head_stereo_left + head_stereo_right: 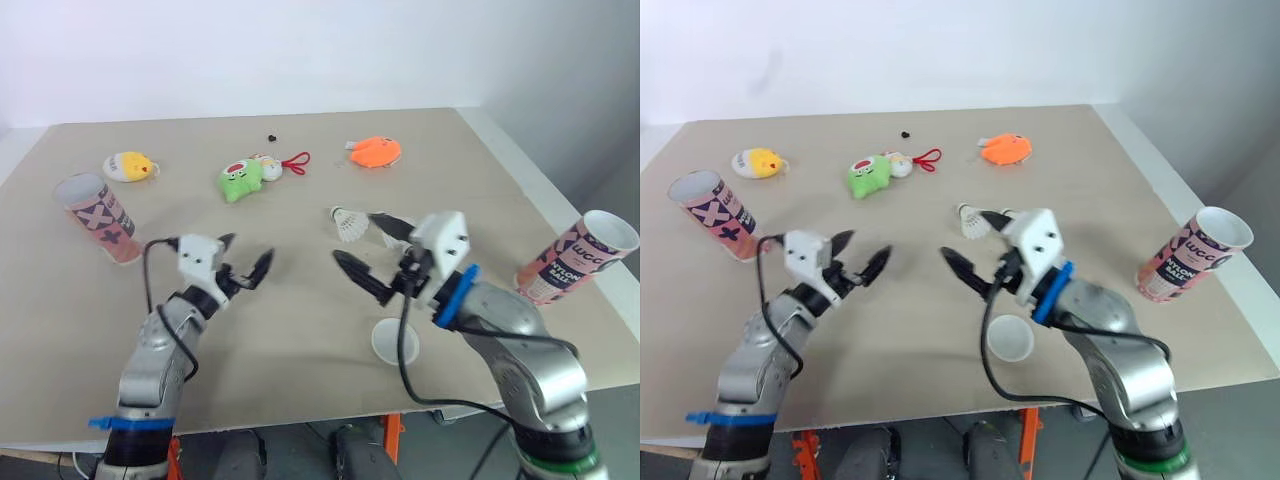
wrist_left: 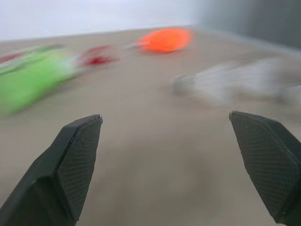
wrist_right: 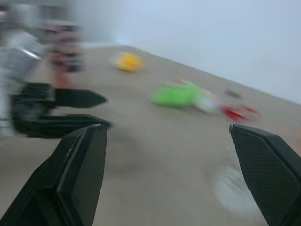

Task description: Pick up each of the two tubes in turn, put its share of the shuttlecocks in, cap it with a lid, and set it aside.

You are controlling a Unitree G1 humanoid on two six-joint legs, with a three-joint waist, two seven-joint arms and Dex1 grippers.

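Observation:
Two pink patterned tubes stand open-mouthed on the table: one point(image 1: 97, 217) at the far left, the other point(image 1: 577, 258) at the right edge. A white shuttlecock point(image 1: 350, 224) lies mid-table, and a white round lid point(image 1: 395, 341) lies flat nearer the front. My left gripper point(image 1: 246, 255) hovers open left of centre, holding nothing. My right gripper point(image 1: 355, 238) is open too, its fingers spread just in front of the shuttlecock and above the lid. The left wrist view shows the shuttlecock point(image 2: 221, 84) blurred ahead.
Soft toys lie along the back: a yellow one point(image 1: 130, 166), a green one point(image 1: 240, 180) with a red loop point(image 1: 296, 161), and an orange one point(image 1: 374, 152). A small black item point(image 1: 272, 136) sits behind them. The table's front edge point(image 1: 300, 422) is close to both arms.

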